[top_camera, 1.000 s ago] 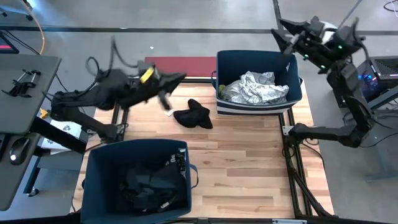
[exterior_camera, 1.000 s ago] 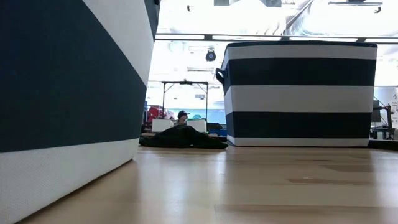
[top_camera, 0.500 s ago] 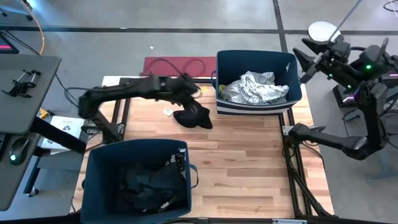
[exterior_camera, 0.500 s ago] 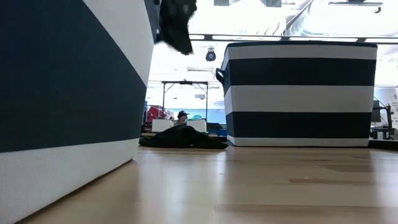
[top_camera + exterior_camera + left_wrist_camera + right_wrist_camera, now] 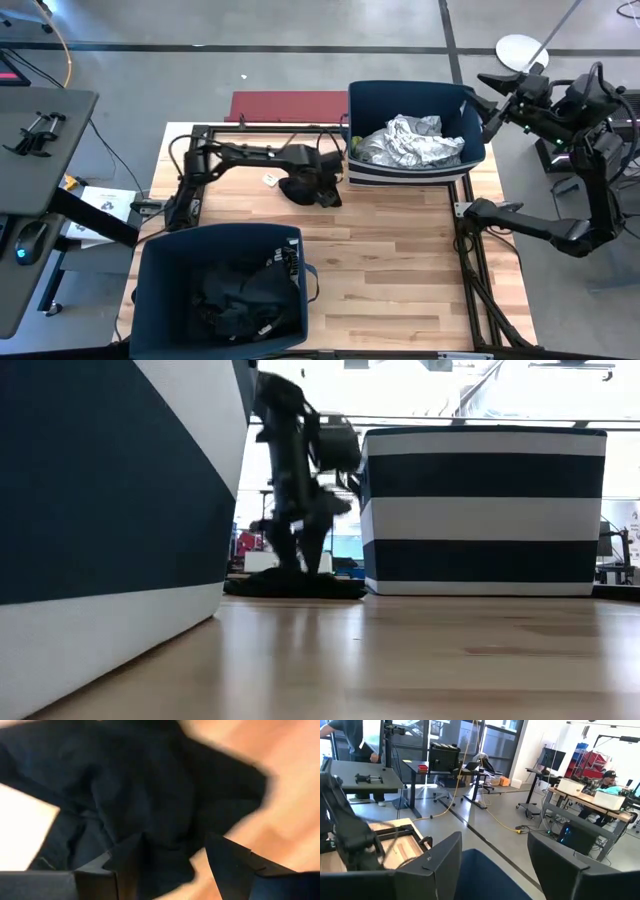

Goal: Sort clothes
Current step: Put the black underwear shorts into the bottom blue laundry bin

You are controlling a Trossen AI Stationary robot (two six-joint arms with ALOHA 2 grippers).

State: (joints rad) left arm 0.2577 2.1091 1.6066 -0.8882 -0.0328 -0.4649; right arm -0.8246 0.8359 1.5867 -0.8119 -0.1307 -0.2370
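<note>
- Clothes are what this moment turns on, and from the high view one black garment (image 5: 311,187) lies loose on the wooden table (image 5: 400,260), just beside the far bin (image 5: 470,112) that holds light patterned fabric (image 5: 412,140). The near bin (image 5: 150,290) holds dark garments (image 5: 240,300). A second ago the left arm was raised high over the table; now it has come down and the left gripper (image 5: 325,172) sits right over the black garment. The right gripper (image 5: 492,100) hangs outside the far bin's right corner, well away from the garment, and has drifted a little over the same second.
- Low view: the left gripper (image 5: 300,555) has come down from above, where half a second ago only its tip showed at the top; its fingers now reach to the flat black garment (image 5: 295,584) on the table next to the striped far bin (image 5: 480,510).
- Left wrist view: the black garment (image 5: 140,785) fills the picture, and the two fingers (image 5: 125,860) stand apart with fabric between and under them, not yet pinched. The jaws have spread from closed during the descent, so I judge the arm is set for a grasp.
- Right wrist view: the right fingers (image 5: 440,860) stand wide apart with nothing between them; only the blue far bin and the room show beyond.
- For the task, this seems to be the last loose garment on the table, and being dark it likely belongs in the near bin.
</note>
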